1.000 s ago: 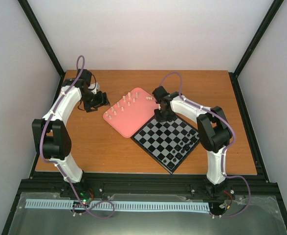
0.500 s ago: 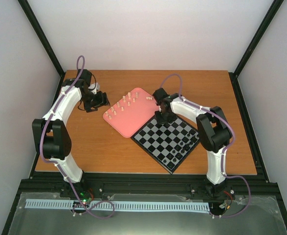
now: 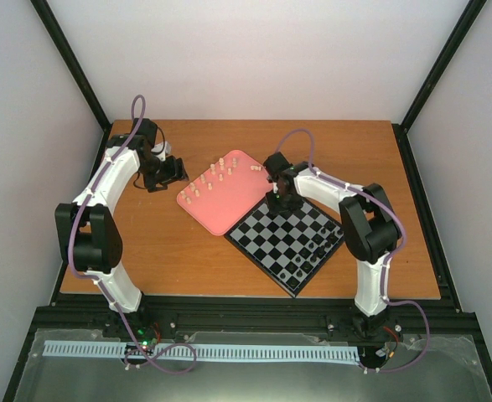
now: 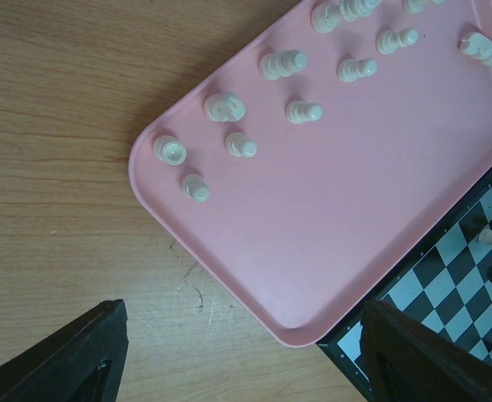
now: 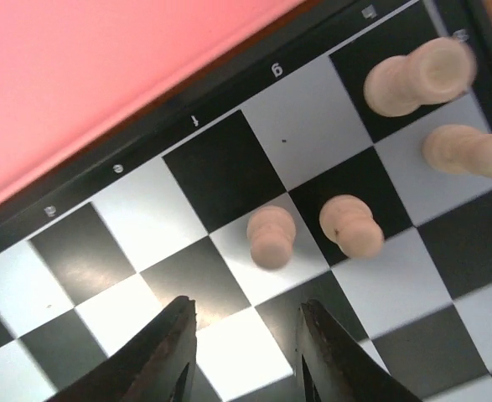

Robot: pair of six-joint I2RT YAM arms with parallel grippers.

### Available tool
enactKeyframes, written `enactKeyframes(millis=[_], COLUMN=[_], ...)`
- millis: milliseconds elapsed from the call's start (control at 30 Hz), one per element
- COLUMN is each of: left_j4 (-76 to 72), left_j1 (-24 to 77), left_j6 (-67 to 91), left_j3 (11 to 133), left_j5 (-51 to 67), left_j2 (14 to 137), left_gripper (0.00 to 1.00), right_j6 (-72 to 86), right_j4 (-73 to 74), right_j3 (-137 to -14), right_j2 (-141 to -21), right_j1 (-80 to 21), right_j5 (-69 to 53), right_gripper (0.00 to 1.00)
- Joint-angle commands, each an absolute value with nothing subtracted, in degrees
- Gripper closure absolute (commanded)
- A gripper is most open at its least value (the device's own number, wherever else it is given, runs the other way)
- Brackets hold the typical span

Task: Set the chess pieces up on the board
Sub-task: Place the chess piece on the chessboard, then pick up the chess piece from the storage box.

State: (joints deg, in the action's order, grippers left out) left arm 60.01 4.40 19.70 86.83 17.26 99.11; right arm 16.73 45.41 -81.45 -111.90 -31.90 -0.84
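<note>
The board point(image 3: 289, 237) lies right of centre, against the pink tray point(image 3: 222, 201). Several cream chess pieces point(image 3: 204, 184) stand on the tray; they show in the left wrist view point(image 4: 283, 65). My right gripper point(image 3: 282, 199) hovers over the board's far corner, open and empty point(image 5: 246, 339). Below it a few cream pieces stand on squares: one point(image 5: 271, 237) just ahead of the fingertips, another point(image 5: 352, 226) beside it, two more point(image 5: 417, 77) at the corner. My left gripper point(image 3: 172, 172) is open and empty point(image 4: 246, 352) over the table left of the tray.
Small black pieces point(image 3: 313, 251) stand along the board's near right edge. The wooden table point(image 3: 162, 243) ends in a black frame rail in front. White walls close in on the left, back and right.
My right gripper has drifted slightly nearer over the board's far corner. The left arm has not moved.
</note>
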Motion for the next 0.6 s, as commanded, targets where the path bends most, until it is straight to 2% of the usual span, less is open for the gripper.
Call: enactKeyframes(millis=[0, 200, 400, 567], left_j4=[59.34, 59.27, 59.41, 59.76], left_j1=[4.58, 4.52, 4.6, 4.57], left_j6=[19.77, 19.78, 19.69, 19.51], left_j3=[87.27, 87.18, 87.18, 87.43], left_j5=[18.01, 17.93, 17.72, 17.38], left_j2=[97.92, 97.52, 97.69, 97.95], left_gripper=[0.22, 0.22, 0.22, 0.22], right_j6=[16.03, 15.35, 14.42, 13.85], right_j4=[48.19, 51.0, 53.27, 56.36], right_j3=[-84.07, -88.99, -98.92, -107.79], right_j2=[-106.29, -105.74, -113.73, -121.33], right_j1=[-31.99, -31.99, -31.9, -31.82], right_j5=[-0.27, -1.41, -3.39, -3.05], right_gripper=[0.64, 0.64, 0.83, 0.87])
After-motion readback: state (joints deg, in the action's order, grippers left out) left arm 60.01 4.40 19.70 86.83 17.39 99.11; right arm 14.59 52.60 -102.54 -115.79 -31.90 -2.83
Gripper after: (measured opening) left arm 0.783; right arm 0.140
